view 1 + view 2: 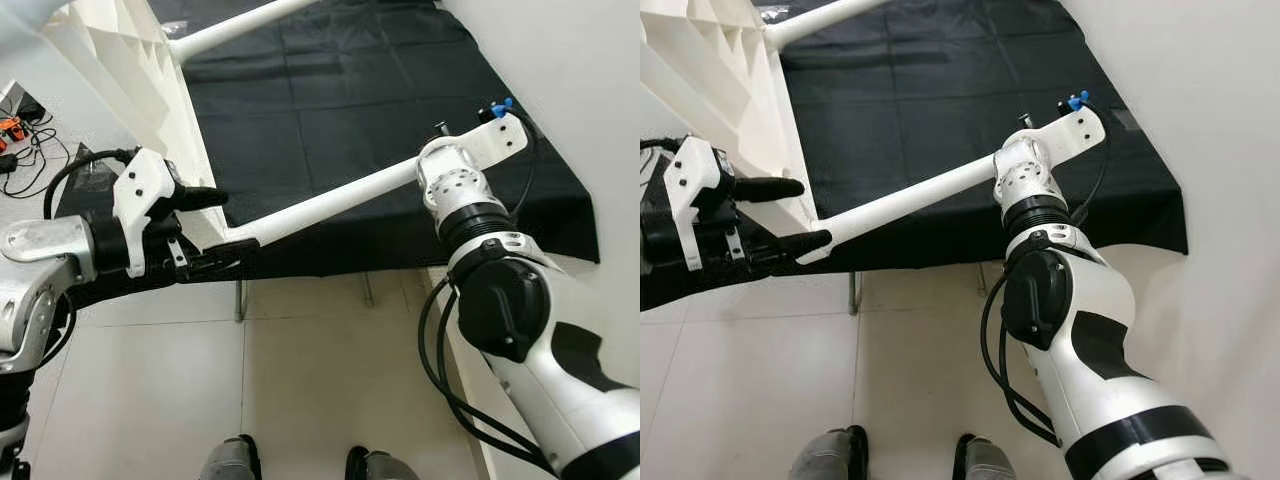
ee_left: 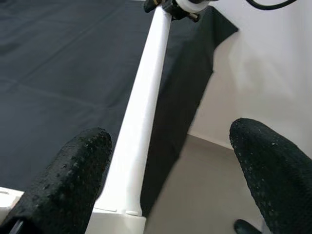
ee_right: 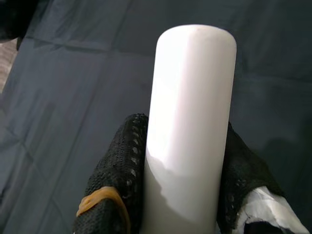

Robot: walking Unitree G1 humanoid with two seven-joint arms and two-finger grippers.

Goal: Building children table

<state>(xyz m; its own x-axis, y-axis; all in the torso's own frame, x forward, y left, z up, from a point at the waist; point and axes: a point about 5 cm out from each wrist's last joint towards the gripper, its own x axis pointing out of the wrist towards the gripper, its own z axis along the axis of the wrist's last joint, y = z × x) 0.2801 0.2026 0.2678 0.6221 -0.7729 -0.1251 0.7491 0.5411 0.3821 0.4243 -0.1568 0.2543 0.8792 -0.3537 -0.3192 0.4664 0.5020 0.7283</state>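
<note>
Over the black cloth [image 1: 330, 120], our right hand [image 3: 180, 190] clamps the white leg [image 1: 330, 200]; our left hand [image 1: 215, 228] gapes wide at the tabletop [image 1: 140, 70], cut off above.

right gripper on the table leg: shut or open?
Shut on the leg. In the right wrist view the right gripper has a black finger pressed against each side of the white table leg.

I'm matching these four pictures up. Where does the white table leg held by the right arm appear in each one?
Left eye: table leg slants across the middle.
Right eye: leg slants left of centre.
Left wrist: leg runs up the middle.
Right wrist: leg end fills the centre.
Shared landmark: black cloth.
</note>
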